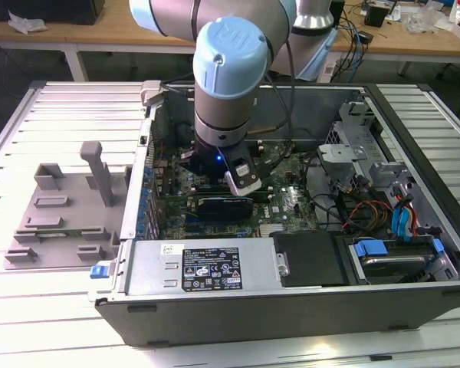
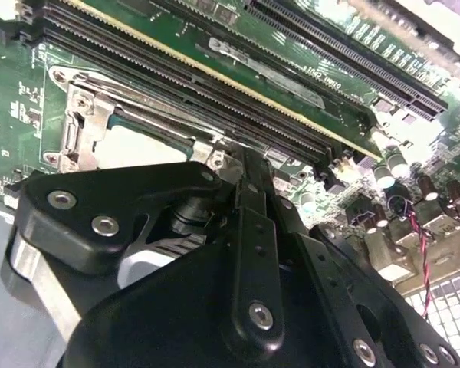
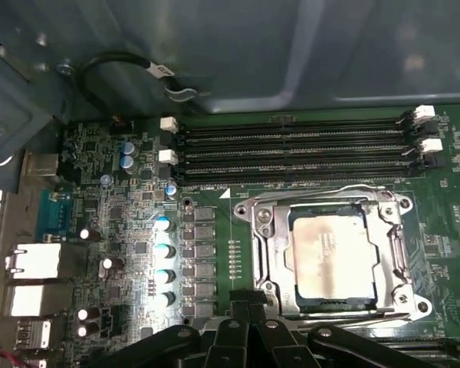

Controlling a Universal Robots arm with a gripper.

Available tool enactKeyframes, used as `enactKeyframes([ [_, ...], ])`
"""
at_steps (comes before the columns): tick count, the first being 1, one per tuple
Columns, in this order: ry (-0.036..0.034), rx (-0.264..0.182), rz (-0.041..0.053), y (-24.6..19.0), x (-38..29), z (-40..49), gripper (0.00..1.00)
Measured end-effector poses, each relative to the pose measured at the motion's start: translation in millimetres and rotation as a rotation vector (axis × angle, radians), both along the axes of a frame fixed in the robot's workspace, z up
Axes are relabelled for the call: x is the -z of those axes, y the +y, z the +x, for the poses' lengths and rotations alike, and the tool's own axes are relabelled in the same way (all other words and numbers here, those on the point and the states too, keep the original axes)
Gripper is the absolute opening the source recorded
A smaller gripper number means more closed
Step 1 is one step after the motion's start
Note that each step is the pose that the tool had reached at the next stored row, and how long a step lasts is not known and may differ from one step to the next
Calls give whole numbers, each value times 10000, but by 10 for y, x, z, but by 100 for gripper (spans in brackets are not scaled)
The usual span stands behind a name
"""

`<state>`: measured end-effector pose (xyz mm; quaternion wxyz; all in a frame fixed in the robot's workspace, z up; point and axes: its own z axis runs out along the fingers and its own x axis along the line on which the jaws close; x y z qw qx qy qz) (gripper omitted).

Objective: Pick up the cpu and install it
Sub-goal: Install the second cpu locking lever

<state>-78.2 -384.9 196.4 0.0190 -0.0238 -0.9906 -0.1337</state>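
The cpu [image 3: 327,259] lies seated within the socket frame [image 3: 331,257], and the tool [image 3: 249,337] hovers just beside it; the tool is clenched, with nothing in it. A slight misalignment could bend socket contacts.

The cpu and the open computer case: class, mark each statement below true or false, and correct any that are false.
1. The cpu lies in the socket frame on the motherboard. True.
2. The memory slots beside the socket are filled with modules. False: they are bare.
3. The grey plastic tray sits inside the computer case. False: it lies outside, at the exterior view's left.
4. The arm reaches down into the computer case. True.
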Motion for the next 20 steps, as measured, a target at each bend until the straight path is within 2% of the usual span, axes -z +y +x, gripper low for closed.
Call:
enactKeyframes([
  [1,-2,4,1,-1,-21,0,11],
  [2,-2,11,5,0,-116,1,11],
  [3,-2,17,5,0,-253,5,11],
  [5,-2,20,5,0,-361,10,11],
  [6,-2,22,5,0,-454,15,11],
  [7,-1,23,2,0,-507,20,11],
  [8,4,28,-23,1,-512,28,11],
  [10,7,51,-162,20,-513,47,11],
  [14,16,150,-396,36,-509,289,11],
  [15,22,187,-534,42,-507,365,11],
  [16,26,194,-683,71,-502,408,11],
  [17,27,199,-774,120,-499,433,11],
  [18,25,196,-823,178,-494,449,11],
  [19,24,196,-963,262,-489,464,11],
  [20,23,196,-1042,295,-487,473,11],
])
